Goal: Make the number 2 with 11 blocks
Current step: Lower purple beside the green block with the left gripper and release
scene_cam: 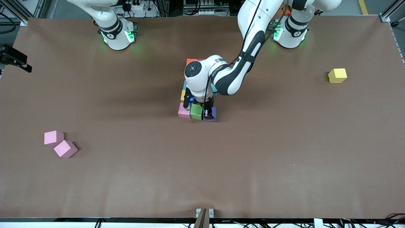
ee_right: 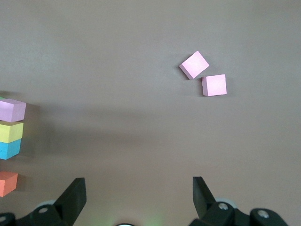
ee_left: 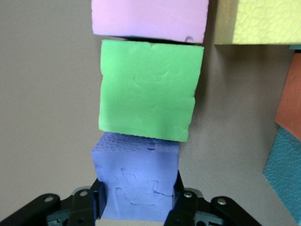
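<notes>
The number 2 stands mid-table, partly hidden under my left arm. Its row nearest the front camera reads pink block (scene_cam: pixel 183 110), green block (scene_cam: pixel 196 111), purple block (scene_cam: pixel 212 114). My left gripper (scene_cam: pixel 207 111) is shut on the purple block (ee_left: pixel 136 183), which sits against the green block (ee_left: pixel 148 89). A yellow block (scene_cam: pixel 183 95), a light blue block (scene_cam: pixel 184 85) and an orange block (scene_cam: pixel 191 60) run farther from the camera. My right gripper (ee_right: pixel 138 193) hangs open with nothing in it, over bare table; the front view shows it at the left edge.
Two loose pink blocks (scene_cam: pixel 53 137) (scene_cam: pixel 65 148) lie toward the right arm's end, also in the right wrist view as pink blocks (ee_right: pixel 194 64) (ee_right: pixel 214 85). A loose yellow block (scene_cam: pixel 337 75) sits toward the left arm's end. My right gripper (scene_cam: pixel 14 58) juts over the table edge.
</notes>
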Controlling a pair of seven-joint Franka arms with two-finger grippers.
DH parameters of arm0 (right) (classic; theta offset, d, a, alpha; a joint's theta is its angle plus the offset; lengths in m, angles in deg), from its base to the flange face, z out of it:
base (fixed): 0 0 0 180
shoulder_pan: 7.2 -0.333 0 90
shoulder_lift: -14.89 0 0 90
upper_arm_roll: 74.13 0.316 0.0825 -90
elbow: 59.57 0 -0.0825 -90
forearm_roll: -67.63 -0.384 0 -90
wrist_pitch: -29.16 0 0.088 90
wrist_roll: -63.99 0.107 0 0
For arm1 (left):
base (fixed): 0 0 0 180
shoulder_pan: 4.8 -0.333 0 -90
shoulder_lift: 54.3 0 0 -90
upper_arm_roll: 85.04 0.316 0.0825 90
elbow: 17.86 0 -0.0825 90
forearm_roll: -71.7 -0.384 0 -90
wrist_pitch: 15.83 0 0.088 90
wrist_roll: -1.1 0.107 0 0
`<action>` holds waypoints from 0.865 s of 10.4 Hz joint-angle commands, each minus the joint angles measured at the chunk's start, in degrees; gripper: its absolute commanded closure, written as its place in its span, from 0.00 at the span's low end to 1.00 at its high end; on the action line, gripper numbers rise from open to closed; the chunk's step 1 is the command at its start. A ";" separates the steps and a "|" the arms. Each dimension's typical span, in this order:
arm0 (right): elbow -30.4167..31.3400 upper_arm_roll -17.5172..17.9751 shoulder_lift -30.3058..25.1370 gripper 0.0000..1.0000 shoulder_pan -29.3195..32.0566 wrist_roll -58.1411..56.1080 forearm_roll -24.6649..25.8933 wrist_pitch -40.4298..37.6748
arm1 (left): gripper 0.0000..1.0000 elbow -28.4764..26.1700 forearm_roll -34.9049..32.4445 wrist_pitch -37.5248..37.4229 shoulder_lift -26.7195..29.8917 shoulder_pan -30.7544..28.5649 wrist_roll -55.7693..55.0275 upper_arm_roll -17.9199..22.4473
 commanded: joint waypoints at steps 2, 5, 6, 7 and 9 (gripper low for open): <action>-1.54 0.73 0.74 0.00 0.93 0.57 0.48 -0.84 | 0.85 0.68 -1.55 0.34 -0.44 0.16 0.39 -0.26; -1.54 0.73 0.74 0.00 0.93 0.66 0.48 -0.84 | 0.85 0.77 -1.46 0.34 -0.79 0.16 0.13 -0.61; -1.54 0.73 0.74 0.00 0.93 0.66 0.48 -0.84 | 0.81 0.77 -1.46 0.34 -0.97 0.16 0.13 -0.61; -1.54 0.73 0.74 0.00 0.93 0.66 0.48 -0.84 | 0.71 0.77 -1.46 0.34 -0.97 0.16 0.13 -0.61; -1.54 0.73 1.09 0.00 0.93 0.66 0.48 -0.84 | 0.36 0.77 -1.46 0.34 -1.49 0.16 0.04 -0.61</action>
